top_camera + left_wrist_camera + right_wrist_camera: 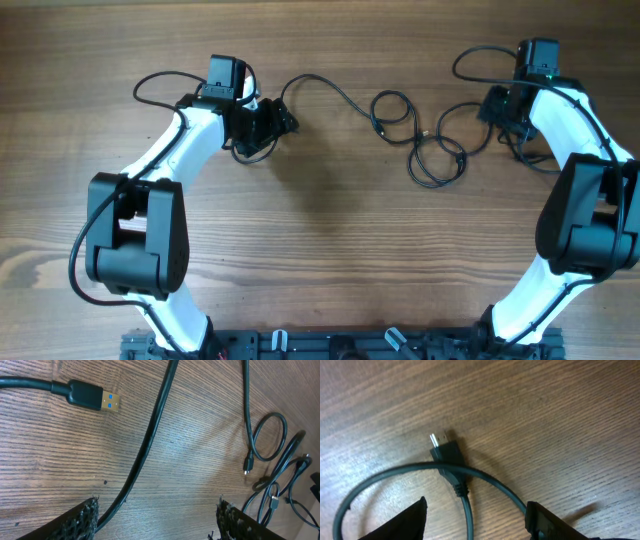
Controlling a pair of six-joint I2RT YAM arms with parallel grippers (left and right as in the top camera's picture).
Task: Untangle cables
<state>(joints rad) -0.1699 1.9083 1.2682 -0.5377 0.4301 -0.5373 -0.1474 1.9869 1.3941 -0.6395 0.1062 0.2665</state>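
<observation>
Wood table (320, 250), loose cables (436, 160); left gripper (157, 512) and right gripper (476, 516) open, a cable lying ungripped between each's fingers.

Black cables (415, 143) lie looped on a wooden tabletop (320, 250) between the left tool (268, 122) and right tool (497, 106).

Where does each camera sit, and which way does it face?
Overhead: above the table, facing straight down; left arm, right arm and tangled cables show.
Left wrist: on the left arm, facing down at a USB plug and a long cable; the left fingers show below.
Right wrist: on the right arm, close above a small plug crossing a cable loop; the right fingers show below.
Shared: overhead and left wrist both show the tangled cables.
</observation>
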